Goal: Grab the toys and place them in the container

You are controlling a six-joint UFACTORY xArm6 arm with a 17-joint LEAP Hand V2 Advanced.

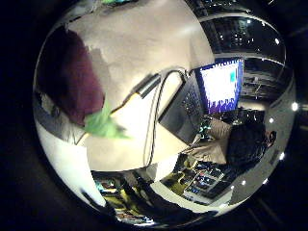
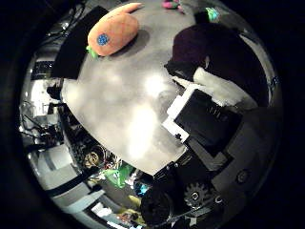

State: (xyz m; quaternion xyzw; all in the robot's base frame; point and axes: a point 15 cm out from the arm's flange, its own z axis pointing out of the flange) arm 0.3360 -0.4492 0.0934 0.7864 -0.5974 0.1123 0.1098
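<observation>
A dark purple plush toy (image 1: 77, 82) with a green leafy end (image 1: 103, 124) sits right against my palm and fills much of both views. The white and black fingers (image 2: 202, 117) of my right hand (image 2: 209, 143) curl against its purple body (image 2: 224, 52), holding it above the pale table (image 2: 128, 100). An orange plush toy (image 2: 113, 32) with a blue patch and a green tip lies on the table, apart from the hand. Beyond it, at the table's far side, lie a small pink toy (image 2: 170, 5) and a small teal thing (image 2: 213, 14). The container shows in part.
The black container stands at the table edge beside the orange toy. A lit monitor (image 1: 221, 85) and a grey keyboard-like device (image 1: 185, 113) stand past the table. A seated person (image 1: 248, 142) is beyond them. Cluttered floor and shelves surround the table.
</observation>
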